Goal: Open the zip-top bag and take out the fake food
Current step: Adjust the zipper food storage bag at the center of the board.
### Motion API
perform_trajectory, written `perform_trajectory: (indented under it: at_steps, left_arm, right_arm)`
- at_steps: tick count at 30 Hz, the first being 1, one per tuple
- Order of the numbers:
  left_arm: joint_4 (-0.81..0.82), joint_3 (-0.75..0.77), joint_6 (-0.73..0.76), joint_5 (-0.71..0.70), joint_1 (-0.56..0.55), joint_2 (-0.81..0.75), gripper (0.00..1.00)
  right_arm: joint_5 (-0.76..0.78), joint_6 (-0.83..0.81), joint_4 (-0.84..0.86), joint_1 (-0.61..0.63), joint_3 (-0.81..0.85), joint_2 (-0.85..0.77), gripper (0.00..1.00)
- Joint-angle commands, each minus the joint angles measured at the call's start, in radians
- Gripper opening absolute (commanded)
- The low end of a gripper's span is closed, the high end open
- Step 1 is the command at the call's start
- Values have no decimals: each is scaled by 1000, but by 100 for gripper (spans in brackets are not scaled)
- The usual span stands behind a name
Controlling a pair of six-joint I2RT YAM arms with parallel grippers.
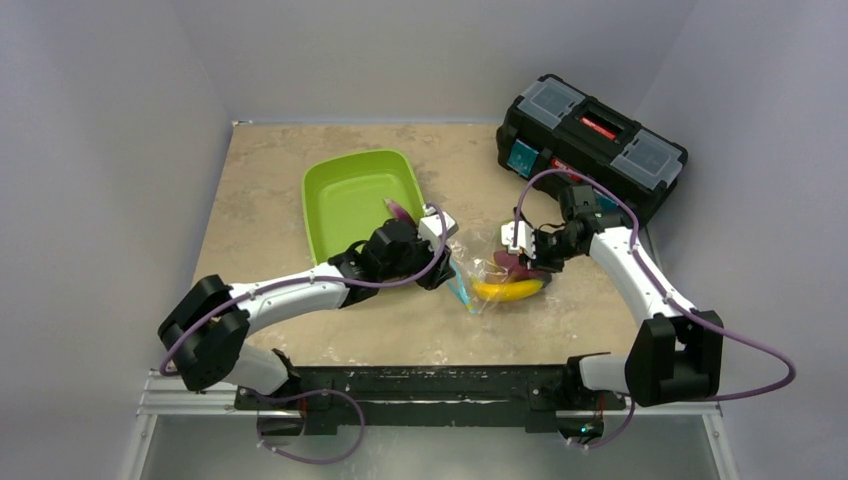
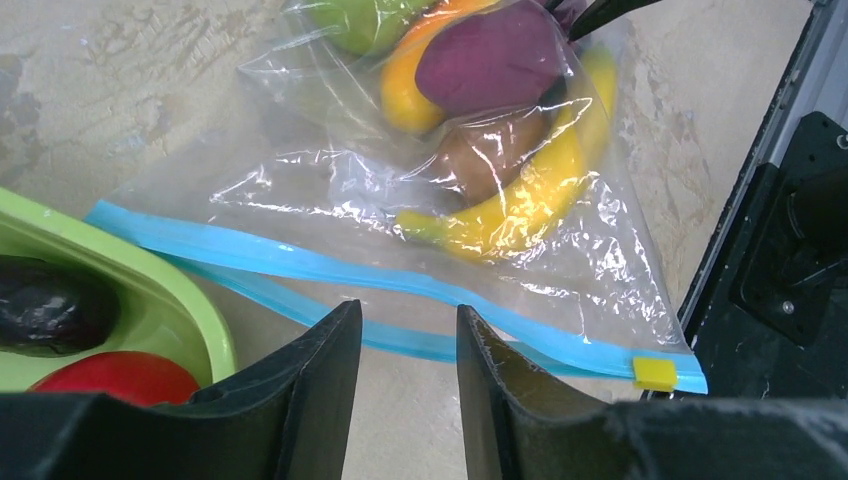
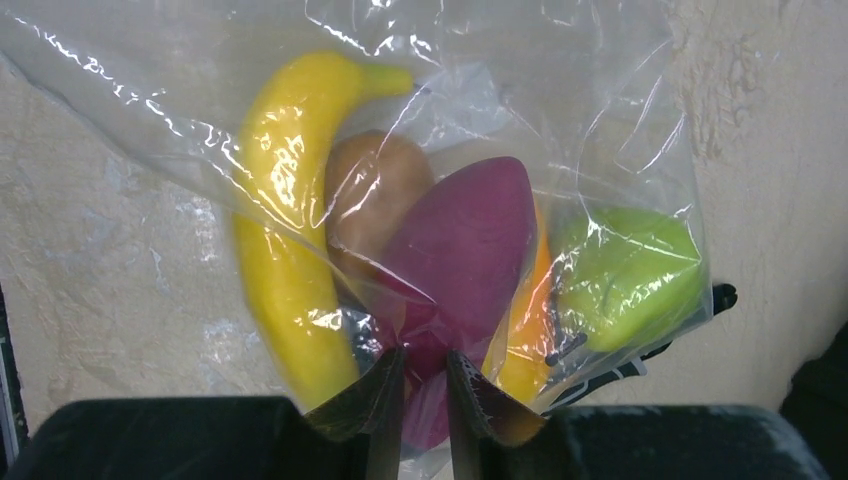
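Zip-top bag (image 1: 497, 272) on the surface (image 1: 280, 170) between the arms, fake food (image 3: 455, 240) inside. Right gripper (image 3: 425, 400) pinches its closed end; left gripper (image 2: 408, 365), jaws partly apart, holds nothing at the parted zipper strip (image 2: 300, 262). Probable step: emptying; next, lifting the closed end to spill pieces out.

R gripper (image 3: 425, 368) prob. on bag (image 3: 570, 100) w/ fruit (image 3: 465, 240)

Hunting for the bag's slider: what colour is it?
Yellow slider, on the teal strip; clearest in the left wrist view.
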Motion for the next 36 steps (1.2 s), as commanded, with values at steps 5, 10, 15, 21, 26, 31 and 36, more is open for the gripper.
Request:
perform_trajectory:
  at_steps: [5, 10, 15, 21, 26, 31, 36]
  left_arm:
    - [56, 54, 1, 52, -11, 73, 43]
    - [5, 43, -13, -19, -10, 23, 49]
    - [-24, 5, -104, -98, -4, -89, 68]
    - [4, -60, -362, -10, 88, -159, 80]
    - [23, -51, -494, 93, 119, -107, 80]
    - [88, -41, -549, 145, 119, -63, 80]
    - [90, -27, -589, 152, 117, -10, 80]
  right_arm:
    - [-93, 64, 91, 1, -35, 1, 34]
    - [-100, 96, 95, -1, -15, -14, 37]
    - [-97, 84, 78, -1, -26, -21, 39]
    - [-85, 114, 115, -1, -53, -1, 28]
    - [-151, 174, 143, 2, -41, 23, 5]
    - [-208, 209, 142, 22, -44, 30, 15]
    - [-146, 336, 260, 62, -95, 27, 8]
